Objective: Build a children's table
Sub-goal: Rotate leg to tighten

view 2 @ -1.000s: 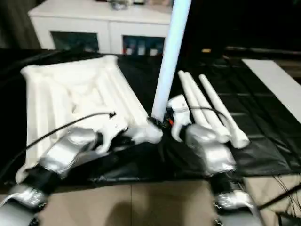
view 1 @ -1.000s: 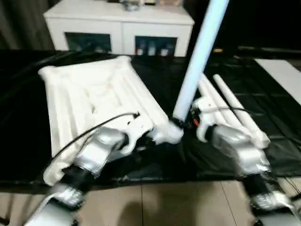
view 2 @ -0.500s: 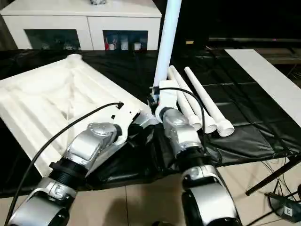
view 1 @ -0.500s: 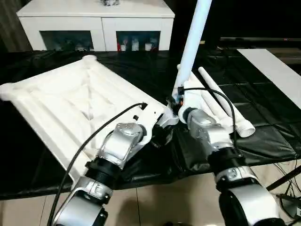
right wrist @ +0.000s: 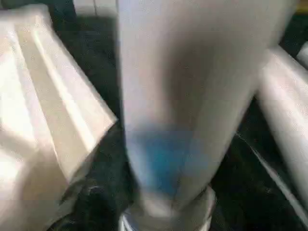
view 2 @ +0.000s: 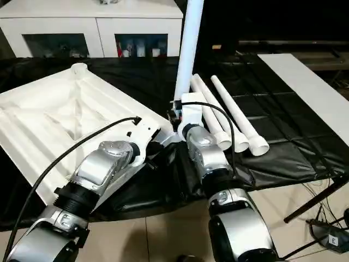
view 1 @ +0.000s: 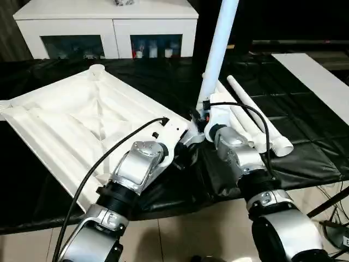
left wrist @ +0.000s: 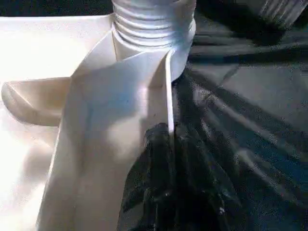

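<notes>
- The upright leg (view 1: pixel 218 54) stands at the tabletop (view 1: pixel 71 131) near corner, unchanged from half a second ago.
- Right gripper (view 1: pixel 206 115) — closed.
- Left gripper (left wrist: pixel 168 178) pinches the corner rib.
- Spare legs (view 1: pixel 256 117) lie beside.

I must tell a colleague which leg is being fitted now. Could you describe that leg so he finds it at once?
Start at the white tabletop lying underside-up on the black sheet. At its corner nearest the two silver arms, one white tube leg stands nearly upright. The other legs lie flat on the sheet just to its right.
</notes>
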Robot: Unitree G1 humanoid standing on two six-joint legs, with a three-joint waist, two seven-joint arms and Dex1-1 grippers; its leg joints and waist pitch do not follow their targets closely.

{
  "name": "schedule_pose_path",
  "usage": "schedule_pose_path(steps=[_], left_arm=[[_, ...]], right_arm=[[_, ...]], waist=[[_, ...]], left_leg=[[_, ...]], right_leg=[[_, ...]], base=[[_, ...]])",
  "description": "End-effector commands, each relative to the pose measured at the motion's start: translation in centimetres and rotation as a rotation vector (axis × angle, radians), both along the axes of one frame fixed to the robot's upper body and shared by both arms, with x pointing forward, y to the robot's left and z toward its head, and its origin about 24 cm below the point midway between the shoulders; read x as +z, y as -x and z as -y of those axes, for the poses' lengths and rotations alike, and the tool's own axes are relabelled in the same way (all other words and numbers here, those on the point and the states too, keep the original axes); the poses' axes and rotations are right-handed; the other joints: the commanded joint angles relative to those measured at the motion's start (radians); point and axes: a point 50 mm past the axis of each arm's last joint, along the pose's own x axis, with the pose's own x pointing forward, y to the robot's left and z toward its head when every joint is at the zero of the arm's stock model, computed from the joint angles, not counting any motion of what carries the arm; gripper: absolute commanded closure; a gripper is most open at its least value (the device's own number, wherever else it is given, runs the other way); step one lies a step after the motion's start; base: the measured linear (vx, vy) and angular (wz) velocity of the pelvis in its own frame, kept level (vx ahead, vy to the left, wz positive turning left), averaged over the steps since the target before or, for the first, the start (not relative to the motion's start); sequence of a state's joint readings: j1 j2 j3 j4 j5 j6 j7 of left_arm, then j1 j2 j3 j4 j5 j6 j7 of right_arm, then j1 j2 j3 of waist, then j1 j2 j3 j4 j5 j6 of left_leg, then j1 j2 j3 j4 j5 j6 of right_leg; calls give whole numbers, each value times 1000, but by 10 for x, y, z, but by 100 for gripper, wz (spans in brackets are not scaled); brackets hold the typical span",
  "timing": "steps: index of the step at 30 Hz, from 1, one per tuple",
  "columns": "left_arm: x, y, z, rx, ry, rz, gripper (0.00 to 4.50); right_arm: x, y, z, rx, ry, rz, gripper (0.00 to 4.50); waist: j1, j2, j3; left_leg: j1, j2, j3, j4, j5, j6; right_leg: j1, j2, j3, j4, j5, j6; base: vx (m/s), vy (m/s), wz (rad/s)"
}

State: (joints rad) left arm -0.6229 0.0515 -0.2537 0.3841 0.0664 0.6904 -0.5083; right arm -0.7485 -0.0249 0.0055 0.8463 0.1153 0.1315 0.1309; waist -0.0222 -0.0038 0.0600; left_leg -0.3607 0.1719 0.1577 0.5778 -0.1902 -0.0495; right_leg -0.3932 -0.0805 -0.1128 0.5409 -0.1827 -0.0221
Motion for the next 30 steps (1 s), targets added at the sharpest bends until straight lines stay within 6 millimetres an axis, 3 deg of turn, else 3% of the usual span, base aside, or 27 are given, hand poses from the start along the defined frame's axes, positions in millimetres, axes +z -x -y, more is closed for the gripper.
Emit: schedule_pose_path(steps=[1, 2, 3, 4, 6, 7, 8, 9, 10, 13, 14, 16, 17, 19, 21, 23, 26, 30], left_arm=[[33, 0, 20, -136, 111, 125, 450], [32, 0, 18, -146, 98, 135, 450], [31, 0, 17, -150, 92, 139, 450], [31, 0, 16, -157, 93, 143, 450], [32, 0, 13, -180, 94, 159, 450], [32, 0, 12, -182, 93, 158, 450], [32, 0, 10, -186, 89, 157, 450], [31, 0, 8, -193, 82, 158, 450], [30, 0, 7, -197, 79, 159, 450], [29, 0, 3, -211, 72, 164, 450], [29, 0, 1, -227, 70, 171, 450], [27, 1, -5, -267, 56, 174, 450], [26, 3, -8, -304, 51, 179, 450], [25, 4, -10, -326, 48, 172, 450], [22, 6, -16, -380, 38, 167, 450], [21, 9, -20, -450, 25, 181, 450], [18, 17, -26, -550, 17, 156, 450], [13, 21, -33, -621, -30, 124, 450]], right_arm=[[-26, 10, 5, 10, 22, -112, 173], [-20, 9, 5, 33, 21, -73, 173], [-18, 8, 6, 45, 21, -58, 151], [-15, 7, 7, 54, 19, -35, 151], [-6, 6, 10, 95, -4, 22, 136], [-5, 7, 10, 102, -7, 27, 124], [-2, 7, 12, 125, -16, 44, 113], [1, 9, 14, 159, -17, 65, 108], [2, 10, 15, 173, -15, 73, 103], [5, 15, 19, 236, -12, 96, 70], [6, 18, 22, 269, -14, 108, 59], [9, 29, 32, 362, -13, 131, 49], [11, 36, 38, 415, -9, 137, 29], [12, 42, 43, 457, -4, 142, 17], [14, 52, 50, 526, -3, 142, 17], [16, 60, 57, 563, 6, 137, 4], [17, 70, 63, 632, 21, 117, 4], [16, 82, 70, 725, 58, 71, 4]], waist=[[7, 1, -60], [20, 3, -69], [23, 2, -67], [28, -1, -62], [38, -2, -67], [47, 0, -72], [54, -4, -76], [57, -5, -79], [64, -2, -80], [75, -7, -93], [78, -6, -94], [86, -7, -92], [93, -1, -90], [96, -3, -84], [95, 0, -76], [95, 1, -70], [97, 3, -70], [110, 3, -68]], left_leg=[[5, 55, -21, -83, -416, -3], [0, 60, -15, -80, -316, 15], [0, 61, -11, -80, -291, 28], [6, 62, -3, -79, -301, 40], [9, 59, 5, -73, -294, 43], [9, 60, 9, -69, -246, 50], [-2, 60, 10, -66, -175, 68], [-4, 59, 12, -62, -143, 80], [-2, 60, 15, -57, -97, 104], [-7, 52, 17, -37, 37, 170], [-12, 52, 16, -31, 89, 208], [-9, 54, 18, -28, 87, 241], [-7, 56, 17, -28, 63, 247], [-7, 62, 18, -34, -3, 225], [-4, 64, 18, -42, -89, 174], [4, 66, 17, -52, -200, 98], [5, 65, 17, -56, -219, 60], [14, 65, 20, -57, -247, 46]], right_leg=[[37, -90, 62, -65, -347, -161], [40, -90, 66, -51, -250, -181], [37, -84, 64, -49, -224, -191], [28, -80, 62, -52, -253, -200], [25, -85, 66, -55, -294, -198], [26, -83, 68, -48, -241, -204], [34, -80, 69, -32, -156, -215], [35, -78, 70, -23, -113, -225], [32, -77, 71, -13, -43, -247], [40, -75, 73, 19, 154, -294], [38, -73, 72, 27, 215, -309], [36, -75, 70, 26, 195, -311], [36, -73, 69, 21, 149, -298], [35, -74, 70, 11, 48, -279], [31, -73, 69, -7, -79, -256], [28, -74, 72, -24, -219, -212], [24, -72, 75, -27, -234, -187], [17, -71, 77, -33, -266, -178]], base=[[0, 0, 0], [0, 0, 0], [0, 0, 0], [0, 0, 0], [0, 0, 0], [53, -25, 5], [53, -25, 5], [56, -20, 2], [57, -14, 1], [36, -7, 1], [0, 0, 0], [0, 0, 0], [0, 0, 0], [0, 0, 0], [0, 0, 0], [0, 0, 0], [0, 0, 0], [0, 0, 0]])
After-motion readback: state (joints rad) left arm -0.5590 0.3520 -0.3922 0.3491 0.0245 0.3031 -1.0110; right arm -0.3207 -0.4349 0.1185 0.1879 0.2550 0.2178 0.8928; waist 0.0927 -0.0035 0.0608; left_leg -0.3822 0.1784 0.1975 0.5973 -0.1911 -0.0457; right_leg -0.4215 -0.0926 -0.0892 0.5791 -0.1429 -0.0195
